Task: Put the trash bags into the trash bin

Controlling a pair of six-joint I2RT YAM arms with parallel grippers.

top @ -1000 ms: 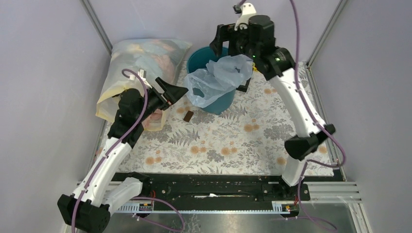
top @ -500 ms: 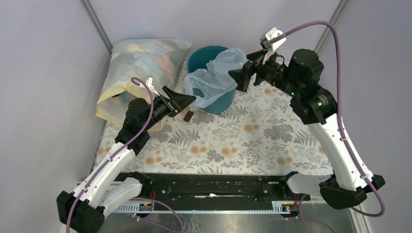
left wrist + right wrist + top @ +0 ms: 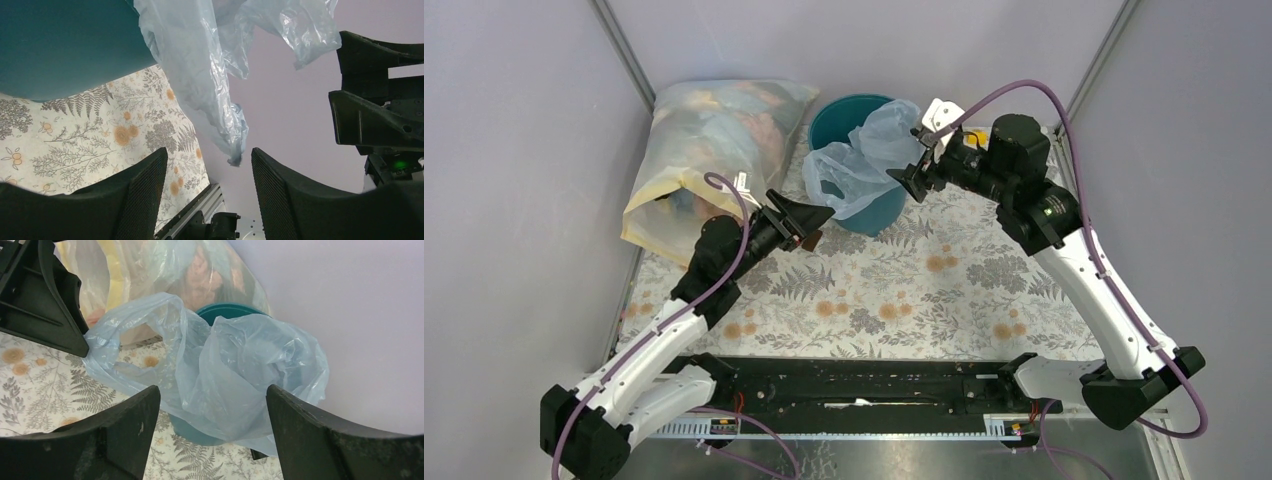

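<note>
- Upper left of the top view: a large cloudy yellow-edged bag [image 3: 709, 140] stuffed with items is lying on the floral surface [image 3: 904, 290], against the back wall.
- Just right of it, left of centre: the left gripper [image 3: 812, 217] is hovering well above the surface and pointing toward the trash bin [image 3: 839, 112]. Its jaws are standing spread, with the tip of the pale film between them.
- In the left wrist view the bin's dark teal wall is filling the upper left. The pale film is dangling past it into the gap of the jaws, apart from both.
- Upper centre of the top view: the bin is standing upright beside the stuffed bag.
- The trash bag [image 3: 864, 165] is hanging over the bin's front and right rim. Part of it is bunching over the mouth, and part is sagging down the outer wall toward the lower left. It is not fully inside.
- Right of the bin: the right gripper [image 3: 908, 180] is reaching in from the right, close to the film's right edge. Whether it is touching the film cannot be told.
- In the right wrist view its jaws are standing wide apart and gripping nothing. The crumpled film and the teal rim are showing beyond them.
</note>
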